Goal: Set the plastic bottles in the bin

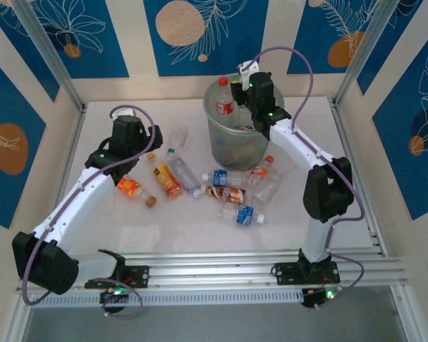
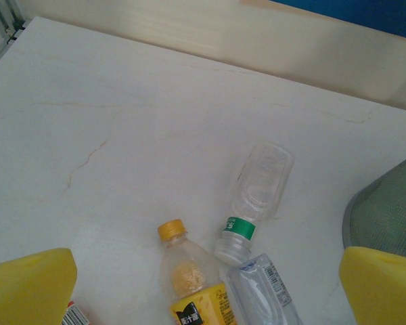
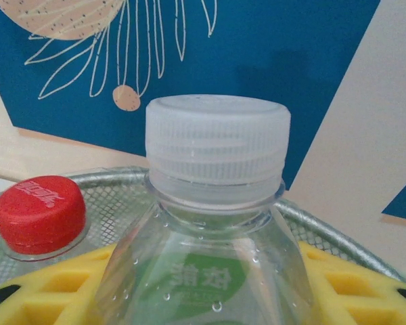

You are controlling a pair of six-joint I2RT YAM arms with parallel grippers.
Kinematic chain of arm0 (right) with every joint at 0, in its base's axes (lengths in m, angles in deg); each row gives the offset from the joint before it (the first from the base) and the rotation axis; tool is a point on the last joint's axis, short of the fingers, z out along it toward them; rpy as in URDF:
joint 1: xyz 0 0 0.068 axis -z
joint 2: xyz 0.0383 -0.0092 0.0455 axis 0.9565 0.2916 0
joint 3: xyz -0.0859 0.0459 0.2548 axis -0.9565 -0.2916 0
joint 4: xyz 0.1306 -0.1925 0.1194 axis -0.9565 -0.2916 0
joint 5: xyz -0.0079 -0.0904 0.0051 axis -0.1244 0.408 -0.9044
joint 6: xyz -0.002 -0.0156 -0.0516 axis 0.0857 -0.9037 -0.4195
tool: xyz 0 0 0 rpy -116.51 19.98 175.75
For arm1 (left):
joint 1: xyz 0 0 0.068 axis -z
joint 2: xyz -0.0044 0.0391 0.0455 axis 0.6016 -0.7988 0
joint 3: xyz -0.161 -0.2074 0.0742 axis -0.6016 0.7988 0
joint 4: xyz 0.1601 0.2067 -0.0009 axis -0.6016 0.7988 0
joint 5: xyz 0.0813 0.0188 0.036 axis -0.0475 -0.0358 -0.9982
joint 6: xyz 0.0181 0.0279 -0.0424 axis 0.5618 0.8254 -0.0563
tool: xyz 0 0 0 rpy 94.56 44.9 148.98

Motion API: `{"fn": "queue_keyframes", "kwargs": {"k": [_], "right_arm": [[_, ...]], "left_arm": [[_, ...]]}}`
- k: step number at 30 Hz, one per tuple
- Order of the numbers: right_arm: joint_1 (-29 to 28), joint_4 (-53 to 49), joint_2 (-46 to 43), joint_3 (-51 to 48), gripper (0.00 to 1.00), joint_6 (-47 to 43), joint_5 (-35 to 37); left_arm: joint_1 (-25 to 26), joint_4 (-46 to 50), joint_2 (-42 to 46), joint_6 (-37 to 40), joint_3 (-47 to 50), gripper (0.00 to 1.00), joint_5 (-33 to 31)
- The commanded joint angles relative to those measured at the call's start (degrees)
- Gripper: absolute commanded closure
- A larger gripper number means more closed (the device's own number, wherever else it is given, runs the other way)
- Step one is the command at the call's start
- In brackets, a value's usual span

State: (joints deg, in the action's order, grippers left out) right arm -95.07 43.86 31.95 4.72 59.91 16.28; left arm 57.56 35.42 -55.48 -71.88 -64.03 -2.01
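Clear plastic bottles (image 1: 232,194), some crushed, lay scattered mid-table in the overhead view, with orange, blue and brown labels. The left gripper (image 1: 148,137) hung at their 10 o'clock, released. Its wrist view added the yellow pads (image 2: 28,288) spread wide above a yellow-capped juice bottle (image 2: 189,274). A ribbed clear bottle with a green neck band (image 2: 257,186) lay at its 1 o'clock, and a crumpled clear bottle (image 2: 265,290) just beside.

The bin (image 1: 237,142), round grey-green mesh, stood at 12 o'clock of the scatter with a red-capped bottle (image 1: 224,100) upright inside. The right gripper (image 1: 242,88) hung over the bin's mouth, clenched on a white-capped bottle (image 3: 216,135). Its wrist view added a ridged cap, a green label, droplets inside the shoulder and yellow waffle-moulded fingers (image 3: 365,291). The red cap sat at 9 o'clock, with the mesh rim behind.
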Motion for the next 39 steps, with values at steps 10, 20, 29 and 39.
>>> {"fn": "queue_keyframes", "kwargs": {"k": [10, 20, 29, 39], "right_arm": [[2.5, 6.5, 2.9, -1.8, 0.25, -0.3, -2.6], [2.4, 7.7, 0.8, -2.1, 0.13, -1.9, -4.0], [-0.7, 2.1, -6.4, -3.1, 0.12, -0.3, -0.7], [-5.8, -25.3, -16.6, -0.4, 0.01, 16.9, 11.0]], "left_arm": [[-0.6, 0.5, 0.4, 1.4, -2.3, 0.00, -0.7], [-0.7, 0.8, 0.5, 1.5, -2.5, 0.00, -0.9], [-0.7, 1.0, 1.0, 2.0, -2.4, 0.00, -0.9], [-0.7, 0.9, 2.6, 2.1, -1.8, 0.00, -1.0]]}}
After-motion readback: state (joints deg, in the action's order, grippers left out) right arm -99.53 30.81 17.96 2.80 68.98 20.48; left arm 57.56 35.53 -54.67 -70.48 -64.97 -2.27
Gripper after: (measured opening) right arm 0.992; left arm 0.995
